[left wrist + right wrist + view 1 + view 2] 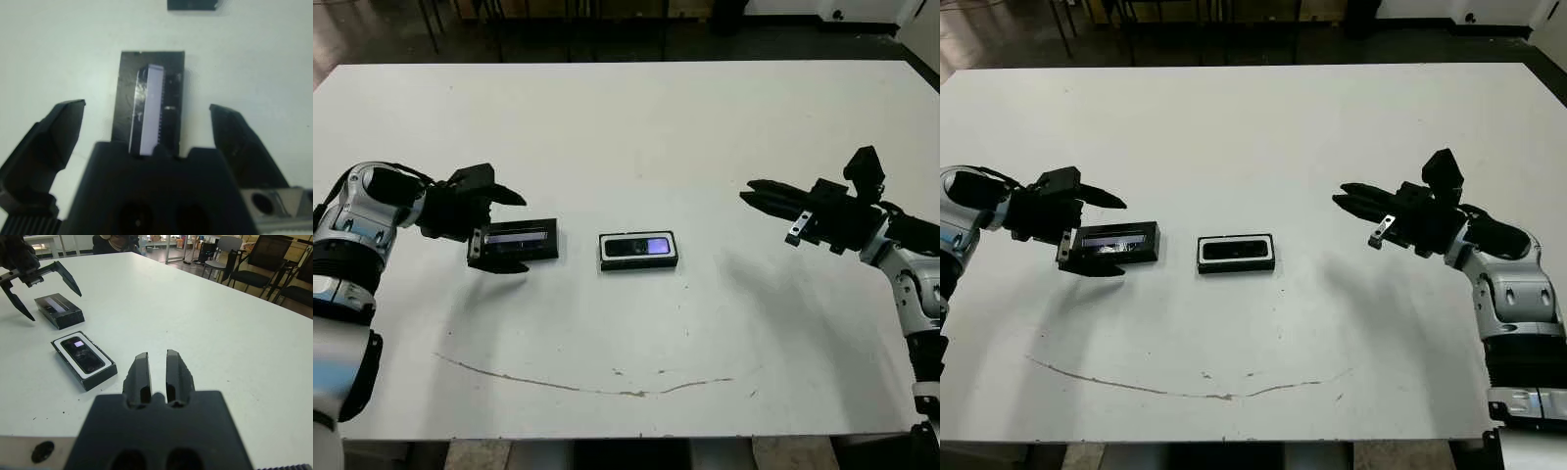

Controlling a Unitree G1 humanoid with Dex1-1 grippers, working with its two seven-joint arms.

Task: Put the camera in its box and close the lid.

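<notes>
1. Lid (pixel 521 240) lies flat on the table (pixel 626 127), long axis running left to right, directly between the spread fingers of the left gripper (pixel 504 230), which straddles it without visible contact.
2. Box (pixel 639 251) sits just right of the lid, apart from it, with the camera (pixel 641 247) already lying inside its white lining.
3. Right gripper (pixel 754 199) hovers well to the right, fingers nearly together and holding nothing; the left arm is much nearer the lid.

Black camera (pixel 639 247) reflects purple light inside the white-lined black box (pixel 606 262).
</notes>
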